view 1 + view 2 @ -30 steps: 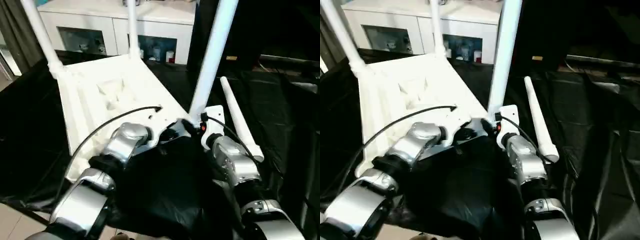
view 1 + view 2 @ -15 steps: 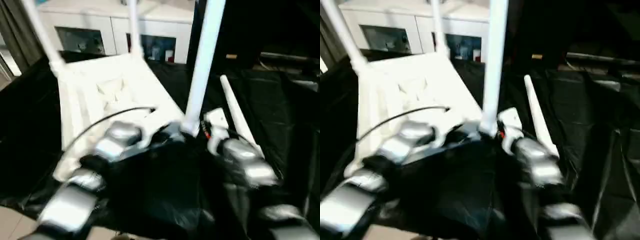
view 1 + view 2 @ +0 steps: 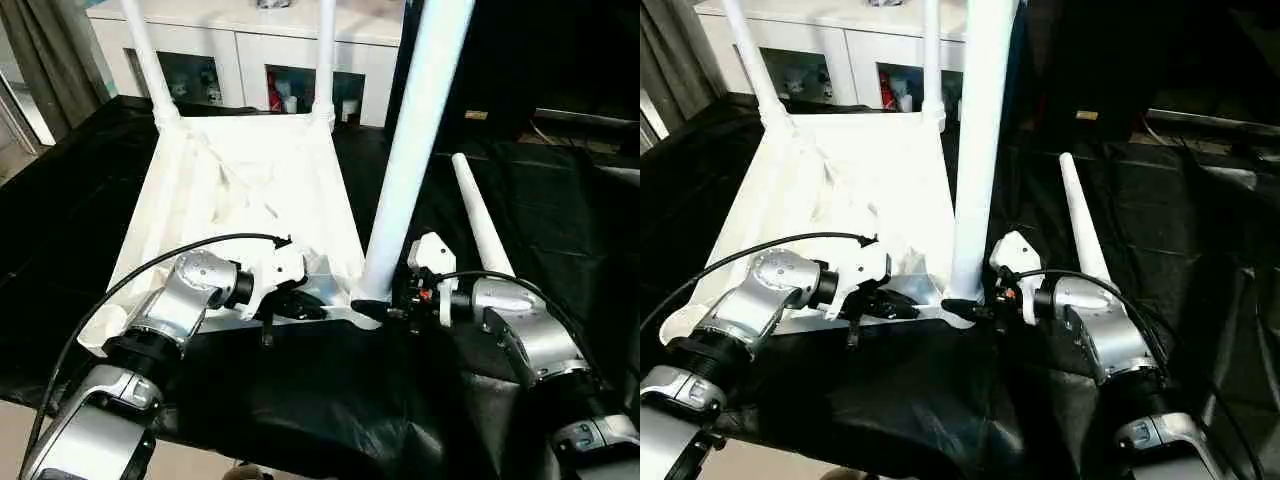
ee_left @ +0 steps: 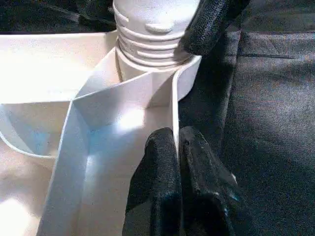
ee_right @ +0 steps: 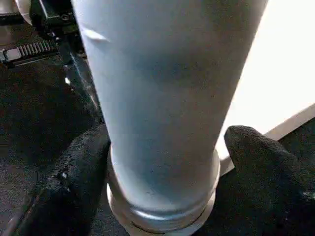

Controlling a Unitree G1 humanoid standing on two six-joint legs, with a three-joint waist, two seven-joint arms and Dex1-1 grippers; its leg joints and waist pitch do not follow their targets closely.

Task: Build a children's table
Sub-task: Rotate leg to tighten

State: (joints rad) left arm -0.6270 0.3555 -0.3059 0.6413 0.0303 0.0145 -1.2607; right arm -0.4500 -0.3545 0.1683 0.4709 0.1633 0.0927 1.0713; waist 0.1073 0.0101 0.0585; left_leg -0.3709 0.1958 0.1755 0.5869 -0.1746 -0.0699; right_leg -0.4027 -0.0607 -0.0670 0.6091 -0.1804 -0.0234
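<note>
the tabletop (image 3: 250,200) is lying upside down on the black cloth (image 3: 330,400), two legs (image 3: 145,60) standing in its far corners. my left gripper (image 4: 178,162) is pinching the near rim, fingers together on the thin wall. my right gripper (image 5: 162,162) is straddling the base of the near leg (image 3: 415,150) in its corner socket, fingers apart on either side. a fourth leg (image 3: 482,220) is lying loose on the cloth, just beside my right arm.

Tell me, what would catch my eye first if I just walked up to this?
An upside-down white tabletop lies on black cloth with legs rising from its corners. The near leg towers between the two grippers: the right gripper straddles its base, while the left gripper pinches the tabletop's rim. A loose leg lies at right.
</note>
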